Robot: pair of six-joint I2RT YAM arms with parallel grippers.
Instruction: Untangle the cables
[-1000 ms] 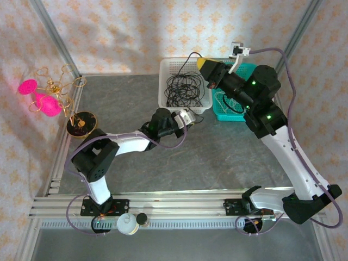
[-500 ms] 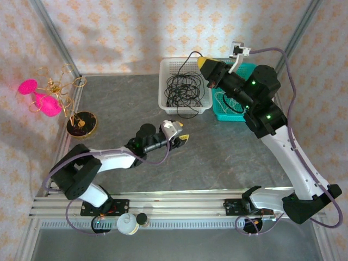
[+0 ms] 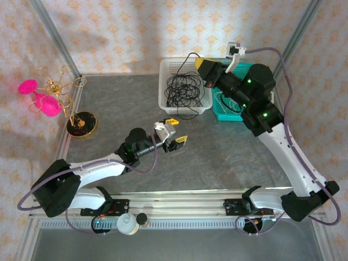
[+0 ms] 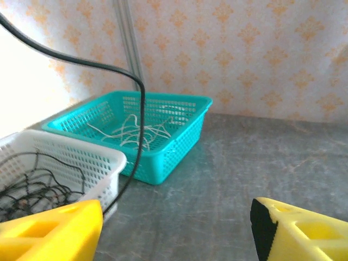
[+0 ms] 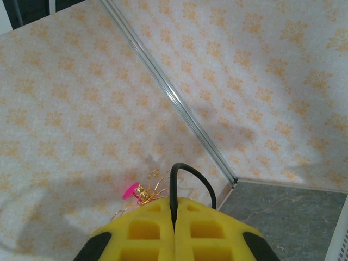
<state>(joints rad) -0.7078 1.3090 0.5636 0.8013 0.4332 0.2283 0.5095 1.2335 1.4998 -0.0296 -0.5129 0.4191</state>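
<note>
Black cables (image 3: 184,88) lie in loose loops in the white basket (image 3: 165,81). My right gripper (image 3: 203,69) hangs above the basket's right rim, shut on one black cable (image 5: 173,196) that arches up out of its fingers. That cable (image 4: 142,109) curves down past the front of the white basket (image 4: 81,157). White cables (image 4: 130,130) lie in the teal basket (image 4: 168,157). My left gripper (image 3: 175,133) is open over bare table in front of the white basket. Nothing is between its yellow fingers (image 4: 54,228).
A gold wire stand with pink balls (image 3: 49,98) is at the far left on a dark round base (image 3: 82,124). The teal basket (image 3: 221,113) sits right of the white one. Metal frame posts and patterned walls close the back and sides.
My left gripper has opened and drawn back from the white basket's front edge toward the near left, its arm stretching out low. The right gripper has stayed shut on its cable.
</note>
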